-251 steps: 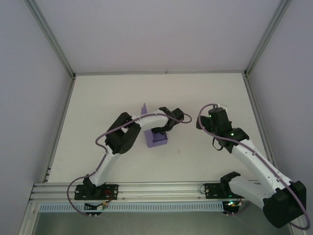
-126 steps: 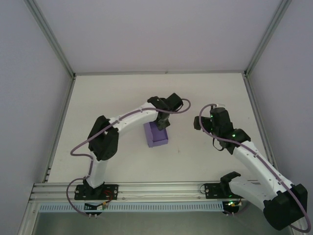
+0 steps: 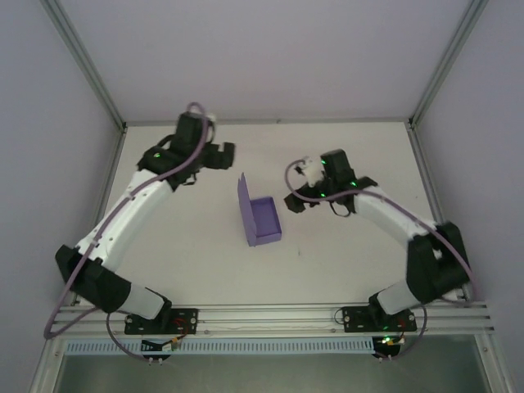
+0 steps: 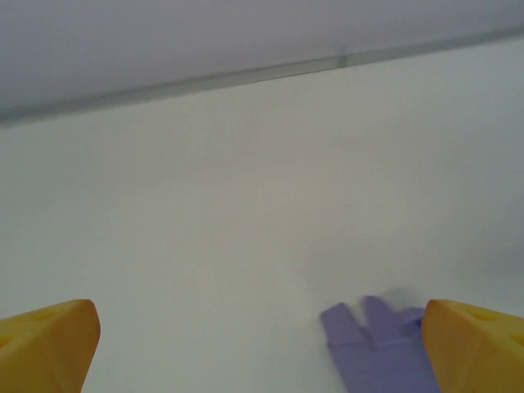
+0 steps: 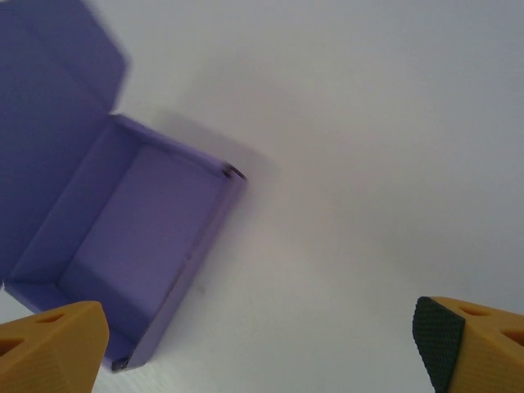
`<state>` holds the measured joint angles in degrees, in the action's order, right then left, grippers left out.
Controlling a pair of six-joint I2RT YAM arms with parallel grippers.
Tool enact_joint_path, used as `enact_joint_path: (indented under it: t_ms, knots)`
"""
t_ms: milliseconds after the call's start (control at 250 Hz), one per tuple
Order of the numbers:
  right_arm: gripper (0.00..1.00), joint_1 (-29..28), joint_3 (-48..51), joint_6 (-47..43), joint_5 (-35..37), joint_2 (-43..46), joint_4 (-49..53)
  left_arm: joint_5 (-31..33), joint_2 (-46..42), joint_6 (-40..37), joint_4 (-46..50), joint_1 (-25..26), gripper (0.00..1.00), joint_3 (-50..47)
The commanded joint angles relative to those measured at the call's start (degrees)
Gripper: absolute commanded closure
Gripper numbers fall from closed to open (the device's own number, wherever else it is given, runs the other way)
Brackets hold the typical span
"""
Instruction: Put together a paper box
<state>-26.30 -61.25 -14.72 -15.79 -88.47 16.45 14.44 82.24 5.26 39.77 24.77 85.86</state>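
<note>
- The table (image 3: 188, 254) was white, flat and plain.
- A back wall (image 3: 262, 57) stood behind the table. It was pale grey with a little purple in it.
- A left wall (image 3: 37, 205) and a right wall (image 3: 487, 164) of the same pale colour closed in the sides.
- A silver metal post (image 3: 86, 65) ran up the back left corner, and another post (image 3: 442, 65) ran up the back right corner.
- A thin grey strip (image 3: 270, 121) lay where the back wall met the table.
- A long silver rail (image 3: 270, 315) ran along the near edge of the table.
- The light was soft and even, and the shadows were faint.
</note>
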Motion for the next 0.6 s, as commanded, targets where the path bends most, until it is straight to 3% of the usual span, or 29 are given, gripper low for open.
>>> enact_joint_path:
  t_ms: [0, 172, 283, 371, 447, 539, 595]
  knots:
    - [0.05, -3.62, -9.48, -23.97, -9.63, -9.66, 5.71, -8.88, -0.37, 11.68, -1.93, -5.57, 0.0, -11.46]
    - [0.15, -5.65, -26.31, -30.89, -6.44, -25.43, 18.63, -8.15, -2.0, 16.1, -3.22, -8.55, 0.0, -21.89]
    - [0.25, -7.61, -31.63, -32.46, -0.77, -31.54, 19.58, -8.33, -3.26, 17.43, -4.39, -8.69, 0.0, -25.97]
    - [0.3, -8.01, -35.18, -31.59, -0.48, -35.59, 19.94, -7.99, -3.92, 17.65, -5.15, -8.74, 0.0, -27.29]
    - [0.41, -8.28, -36.9, -29.43, -0.55, -37.98, 19.19, -7.8, -3.72, 17.9, -4.77, -8.71, 0.0, -27.32]
    - [0.63, -8.71, -36.27, -25.54, 2.88, -38.61, 15.53, -7.18, -3.4, 17.94, -4.71, -8.7, 0.0, -27.39]
    - [0.69, -8.68, -35.22, -22.54, 5.05, -38.22, 13.49, -6.81, -3.29, 17.82, -4.7, -8.76, 0.0, -27.31]
